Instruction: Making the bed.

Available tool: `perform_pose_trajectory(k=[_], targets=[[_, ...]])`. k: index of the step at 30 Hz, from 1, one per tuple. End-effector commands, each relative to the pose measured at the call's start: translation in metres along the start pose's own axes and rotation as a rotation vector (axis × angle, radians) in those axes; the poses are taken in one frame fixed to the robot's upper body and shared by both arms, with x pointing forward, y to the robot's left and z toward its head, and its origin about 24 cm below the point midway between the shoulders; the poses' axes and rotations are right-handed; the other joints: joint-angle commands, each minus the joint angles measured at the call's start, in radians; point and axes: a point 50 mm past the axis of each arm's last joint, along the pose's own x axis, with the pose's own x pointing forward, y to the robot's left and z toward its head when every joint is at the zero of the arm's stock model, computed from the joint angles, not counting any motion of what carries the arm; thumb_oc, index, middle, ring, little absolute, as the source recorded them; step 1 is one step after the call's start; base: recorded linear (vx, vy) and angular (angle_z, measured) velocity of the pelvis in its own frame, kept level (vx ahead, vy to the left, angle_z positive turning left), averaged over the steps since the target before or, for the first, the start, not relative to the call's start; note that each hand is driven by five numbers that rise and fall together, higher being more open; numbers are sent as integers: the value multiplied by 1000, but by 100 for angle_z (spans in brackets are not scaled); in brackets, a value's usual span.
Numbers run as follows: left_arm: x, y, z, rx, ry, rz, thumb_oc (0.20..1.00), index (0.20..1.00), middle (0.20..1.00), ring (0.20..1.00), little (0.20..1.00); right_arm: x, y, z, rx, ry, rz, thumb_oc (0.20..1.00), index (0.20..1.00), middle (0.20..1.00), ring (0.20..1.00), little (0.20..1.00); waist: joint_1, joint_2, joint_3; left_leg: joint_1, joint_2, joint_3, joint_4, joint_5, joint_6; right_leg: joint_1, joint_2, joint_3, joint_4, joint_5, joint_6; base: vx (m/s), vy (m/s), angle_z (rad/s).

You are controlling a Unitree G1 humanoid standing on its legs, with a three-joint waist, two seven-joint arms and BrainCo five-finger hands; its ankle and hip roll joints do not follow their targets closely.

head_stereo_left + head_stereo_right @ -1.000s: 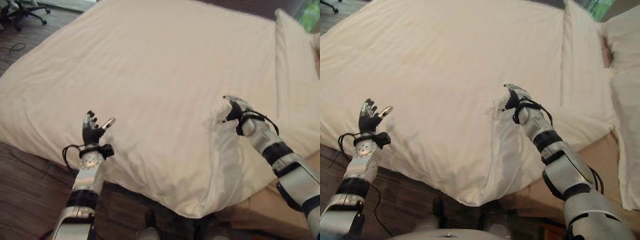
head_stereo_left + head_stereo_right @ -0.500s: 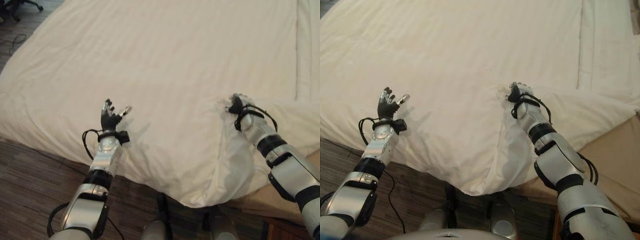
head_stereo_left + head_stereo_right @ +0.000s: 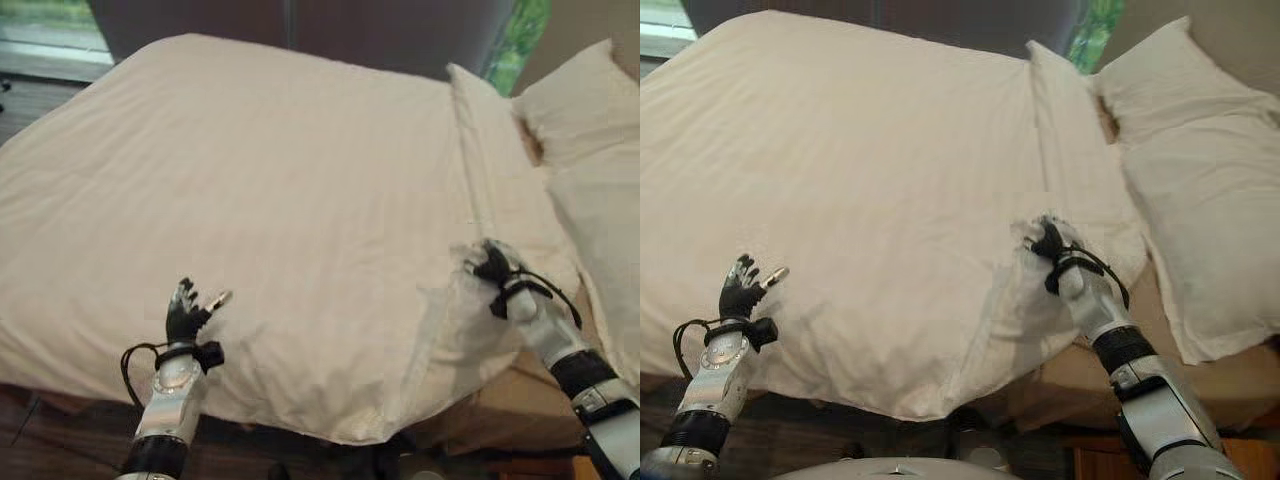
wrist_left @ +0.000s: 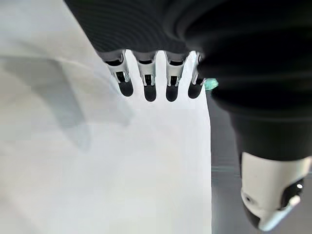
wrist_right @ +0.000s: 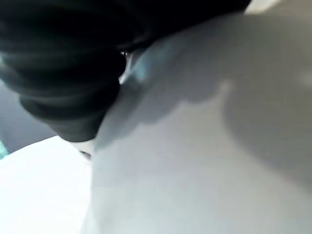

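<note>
Over duvet (image 3: 280, 180): left hand (image 3: 184, 318) fingers spread, empty; right hand (image 3: 1051, 240) clutching duvet fold.

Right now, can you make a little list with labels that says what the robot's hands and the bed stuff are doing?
left hand: open, raised over the near edge of the duvet, holding nothing
right hand: shut on a bunched fold of the duvet
duvet: white, spread over the bed, near corner hanging over the edge
pillows: white, at the head of the bed, to the robot's right
</note>
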Motion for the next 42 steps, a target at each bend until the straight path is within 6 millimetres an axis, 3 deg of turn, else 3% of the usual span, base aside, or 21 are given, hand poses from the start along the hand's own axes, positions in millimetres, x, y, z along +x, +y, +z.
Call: perform_pose_trajectory(k=[1, 2, 4, 5, 9, 16, 24, 29, 30, 31, 32, 33, 37, 38, 42], targets=[[10, -4, 27, 63, -123, -30, 1000, 1000, 1000, 1000, 1000, 14, -48, 8, -110, -39, -128, 200, 200, 200, 200, 200, -7, 86, -1, -6, 30, 56, 12, -5, -14, 15, -109, 19, 22, -36, 100, -26, -6, -28], [6, -4, 21, 64, -108, -32, 1000, 1000, 1000, 1000, 1000, 9, -51, -6, -142, -2, -137, 200, 200, 200, 200, 200, -17, 89, 3, 4, 33, 70, 12, -4, -17, 17, -107, 25, 22, -37, 101, -19, -17, -12], [6, -4, 20, 64, -107, -33, 1000, 1000, 1000, 1000, 1000, 8, -51, -6, -143, 0, -136, 200, 200, 200, 200, 200, -15, 90, 1, 4, 33, 72, 12, -4, -17, 15, -106, 27, 22, -37, 100, -18, -42, -18], [1, -4, 15, 82, -93, -43, 1000, 1000, 1000, 1000, 1000, -1, -63, -31, -195, 77, -166, 200, 200, 200, 200, 200, -29, 95, 6, 10, 39, 86, 12, -1, -21, 16, -105, 24, 22, -39, 101, -18, -66, -26], [-1, -5, 10, 77, -80, -43, 1000, 1000, 1000, 1000, 1000, -13, -72, -54, -229, 150, -192, 200, 200, 200, 200, 200, -44, 105, 9, 15, 46, 92, 12, 1, -27, 19, -103, 22, 22, -46, 102, -6, -83, -4], [-5, -2, 3, 53, -51, -26, 1000, 1000, 1000, 1000, 1000, -46, -108, -108, -333, 352, -262, 200, 200, 200, 200, 200, -74, 135, 12, 14, 79, 99, 12, 20, -48, 27, -81, 13, 22, -72, 91, 15, -93, -9], [-10, 5, -5, 24, -29, 15, 1000, 1000, 1000, 1000, 1000, -69, -114, -132, -290, 444, -310, 200, 200, 200, 200, 200, -90, 155, 16, 16, 100, 106, 12, 31, -59, 27, -55, 20, 22, -88, 83, 6, -75, -2], [-13, 4, -13, 28, 0, 28, 1000, 1000, 1000, 1000, 1000, -84, -98, -147, -276, 504, -275, 200, 200, 200, 200, 200, -102, 164, 19, 20, 113, 114, 12, 37, -66, 35, -41, 21, 22, -98, 77, 1, -52, -7], [-14, 4, -14, 23, 4, 28, 1000, 1000, 1000, 1000, 1000, -88, -92, -152, -280, 525, -256, 228, 228, 228, 228, 228, -104, 166, 20, 21, 116, 114, 12, 38, -68, 37, -38, 19, 22, -100, 76, -7, -42, 0], [-15, 4, -16, 19, 9, 30, 1000, 1000, 1000, 1000, 1000, -93, -87, -156, -277, 540, -244, 448, 448, 448, 448, 448, -107, 167, 20, 21, 118, 112, 12, 38, -68, 39, -37, 19, 22, -101, 75, -8, -38, 1], [-16, 4, -17, 21, 10, 30, 1000, 1000, 1000, 1000, 1000, -98, -79, -161, -262, 569, -230, 1000, 1000, 1000, 1000, 1000, -108, 170, 22, 21, 119, 111, 12, 38, -68, 41, -37, 17, 22, -103, 74, -6, -34, 1], [-17, 3, -19, 29, 19, 32, 1000, 1000, 1000, 1000, 1000, -110, -59, -174, -228, 639, -180, 1000, 1000, 1000, 1000, 1000, -111, 172, 24, 22, 120, 112, 12, 39, -69, 42, -34, 15, 22, -104, 73, 0, 0, 0], [-19, 3, -24, 43, 41, 36, 1000, 1000, 1000, 1000, 1000, -126, -41, -190, -238, 734, -118, 1000, 1000, 1000, 1000, 1000, -113, 169, 25, 28, 123, 116, 12, 37, -70, 46, -31, 18, 22, -103, 72, 3, -3, -1], [-19, 4, -26, 39, 46, 43, 1000, 1000, 1000, 1000, 1000, -139, -30, -201, -251, 805, -74, 1000, 1000, 1000, 1000, 1000, -114, 166, 25, 31, 124, 119, 12, 36, -70, 46, -29, 20, 22, -102, 71, 11, -4, -7], [-19, 6, -22, 50, 31, 44, 1000, 1000, 1000, 1000, 1000, -152, -23, -209, -295, 864, -29, 1000, 1000, 1000, 1000, 1000, -113, 156, 24, 32, 125, 117, 12, 32, -69, 48, -30, 17, 22, -99, 73, 5, 0, -7]])
